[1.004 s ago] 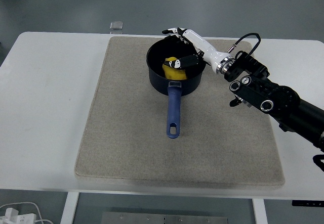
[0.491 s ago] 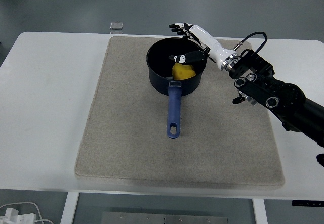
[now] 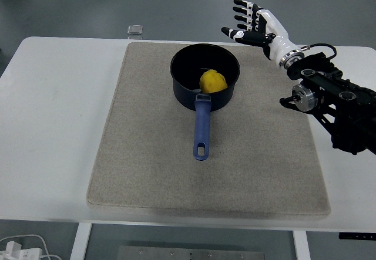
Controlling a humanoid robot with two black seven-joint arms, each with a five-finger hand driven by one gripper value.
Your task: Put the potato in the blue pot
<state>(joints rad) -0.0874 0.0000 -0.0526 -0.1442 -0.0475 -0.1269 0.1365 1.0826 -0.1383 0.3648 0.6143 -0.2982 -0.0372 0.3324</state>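
Since the earlier frames, the right hand [image 3: 254,26] has lifted out of the pot [image 3: 205,84] and drawn back up and to the right; a second ago its fingers reached over the rim beside the potato [image 3: 212,81], and now it hangs clear of the rim, past the far right corner of the mat [image 3: 205,154]. Fingers [image 3: 242,18] are spread apart and hold nothing, with the palm turned toward the pot. Behind the hand, the black forearm [image 3: 332,104] runs down and out to the right edge, above the bare table [image 3: 53,125] beside the mat.

Down and to the left of the hand sits the pot, upright on the far half of the mat, its blue handle [image 3: 201,125] pointing toward the near edge. The potato lies inside the pot, on the bottom toward the handle side, free of any finger. It has shifted slightly to the right within the pot since the first frame.

Farther left of the hand, a small clear object [image 3: 136,30] rests at the table's far edge, well apart from the pot.

Judged from this layout, the placement is done: potato in pot, hand released. What appears left is only the withdrawal of the arm toward rest.
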